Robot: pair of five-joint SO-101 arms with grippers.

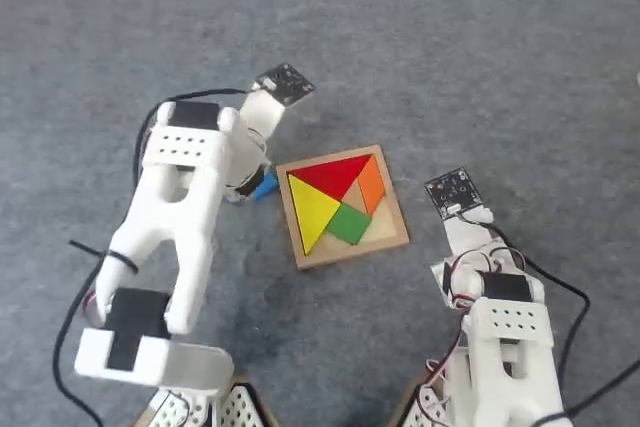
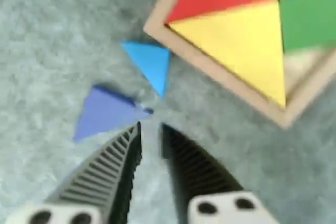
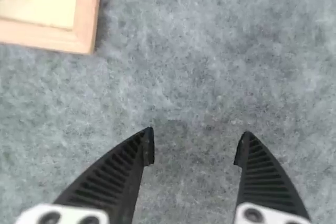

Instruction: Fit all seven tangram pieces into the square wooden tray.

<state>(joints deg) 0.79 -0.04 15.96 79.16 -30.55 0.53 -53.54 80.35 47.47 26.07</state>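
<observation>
The square wooden tray [image 1: 356, 250] lies mid-table holding a red triangle [image 1: 335, 175], a yellow triangle [image 1: 312, 209], a green piece [image 1: 350, 222] and an orange piece [image 1: 372, 187]. Just off its left corner a light blue triangle [image 2: 150, 64] and a purple-blue piece [image 2: 105, 113] lie flat on the carpet; the blue triangle [image 1: 263, 187] peeks out beside the left arm. My left gripper [image 2: 150, 128] hovers over the carpet right by the purple piece's tip, open by a narrow gap, holding nothing. My right gripper [image 3: 194, 148] is wide open over bare carpet beside the tray's corner [image 3: 86, 22].
Grey carpet covers the whole table. The left arm's white body [image 1: 175, 237] stretches across the left side, the right arm's body [image 1: 505, 337] stands at the lower right. Part of the tray floor [image 3: 39, 6] is bare wood.
</observation>
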